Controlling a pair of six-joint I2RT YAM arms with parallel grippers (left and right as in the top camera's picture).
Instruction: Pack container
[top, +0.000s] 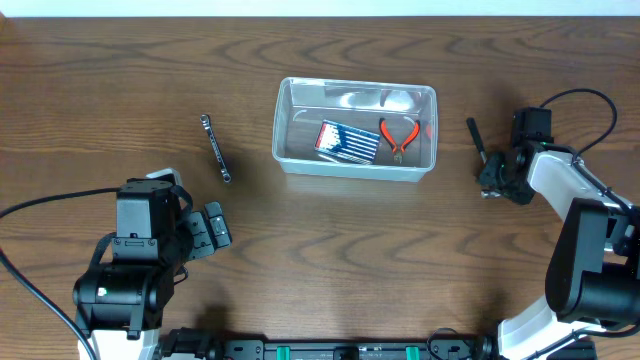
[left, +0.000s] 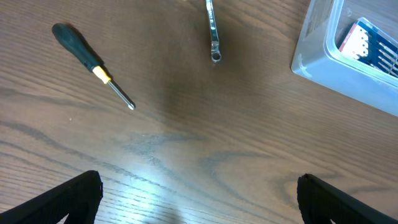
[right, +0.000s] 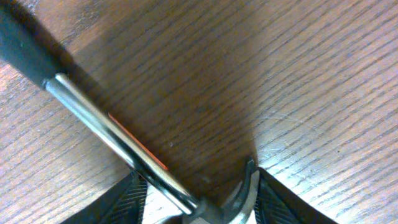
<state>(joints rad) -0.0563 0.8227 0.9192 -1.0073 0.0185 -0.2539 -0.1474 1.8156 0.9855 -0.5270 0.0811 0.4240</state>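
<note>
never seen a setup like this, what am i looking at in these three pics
Two robot arms sit at a wooden table. The wide picture looks down from above; the other two come from cameras on each arm's wrist. A clear container holds red-handled pliers and a blue striped packet. A wrench and a screwdriver lie loose on the table. The left gripper is open and empty. The right gripper straddles the head of a hammer; whether it grips yet is unclear.

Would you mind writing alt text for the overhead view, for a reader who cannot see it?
A clear container sits mid-table, holding a striped pack and orange-handled pliers. A wrench lies to its left; the right gripper is over a black-handled hammer to its right.
</note>
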